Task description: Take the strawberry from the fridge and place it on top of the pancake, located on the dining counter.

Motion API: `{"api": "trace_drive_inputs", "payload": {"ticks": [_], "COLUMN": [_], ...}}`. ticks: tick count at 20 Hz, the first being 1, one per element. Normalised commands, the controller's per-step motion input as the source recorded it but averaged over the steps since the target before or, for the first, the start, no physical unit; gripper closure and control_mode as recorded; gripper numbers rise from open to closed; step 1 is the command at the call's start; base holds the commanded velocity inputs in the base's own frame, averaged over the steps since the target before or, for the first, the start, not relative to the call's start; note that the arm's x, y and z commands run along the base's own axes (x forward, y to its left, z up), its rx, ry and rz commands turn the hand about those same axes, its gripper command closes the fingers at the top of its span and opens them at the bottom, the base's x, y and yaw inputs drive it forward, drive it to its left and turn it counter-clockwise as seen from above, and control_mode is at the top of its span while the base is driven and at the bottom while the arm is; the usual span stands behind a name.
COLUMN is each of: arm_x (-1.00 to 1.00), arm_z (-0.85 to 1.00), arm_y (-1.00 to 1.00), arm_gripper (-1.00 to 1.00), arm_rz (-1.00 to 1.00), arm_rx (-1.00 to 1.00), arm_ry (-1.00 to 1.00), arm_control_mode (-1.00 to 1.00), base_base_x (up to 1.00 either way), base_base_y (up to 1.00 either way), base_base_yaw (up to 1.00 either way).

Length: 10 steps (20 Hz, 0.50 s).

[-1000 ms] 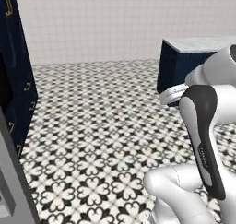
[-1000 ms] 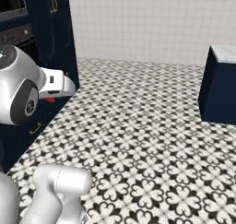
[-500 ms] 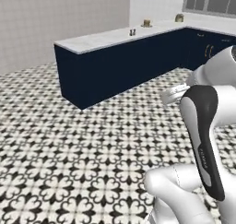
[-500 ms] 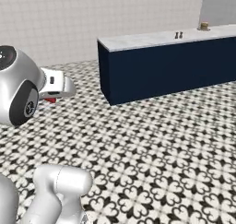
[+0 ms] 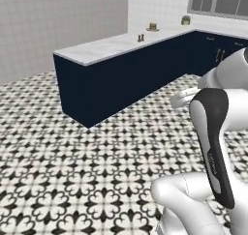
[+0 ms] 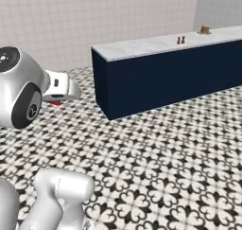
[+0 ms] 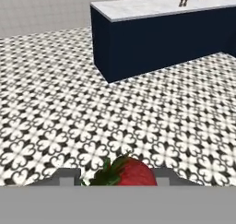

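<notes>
Red strawberry (image 7: pixel 126 172) pinched in claw (image 7: pixel 117 177), jaws narrowly apart.

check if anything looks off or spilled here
Nothing stands out. The strawberry sits held in the hand above the patterned floor, and the dining counter ahead looks tidy.

Red strawberry (image 7: pixel 131 174), navy-fronted dining counter (image 7: pixel 152 38)
</notes>
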Motion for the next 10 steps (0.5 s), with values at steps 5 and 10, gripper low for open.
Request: {"api": "trace_drive_inputs", "payload": {"ticks": [5, 10], "arm_x": [0.0, 0.0], "arm_z": [0.0, 0.0], "arm_y": [0.0, 0.0], "arm_gripper": [1.0, 1.0], "arm_rz": [0.0, 0.0], "arm_rx": [0.0, 0.0], "arm_ry": [0.0, 0.0], "arm_control_mode": [1.0, 1.0], "base_base_x": [1.0, 0.94], "base_base_y": [1.0, 1.0], "base_base_yaw": [-0.12, -0.25]}}
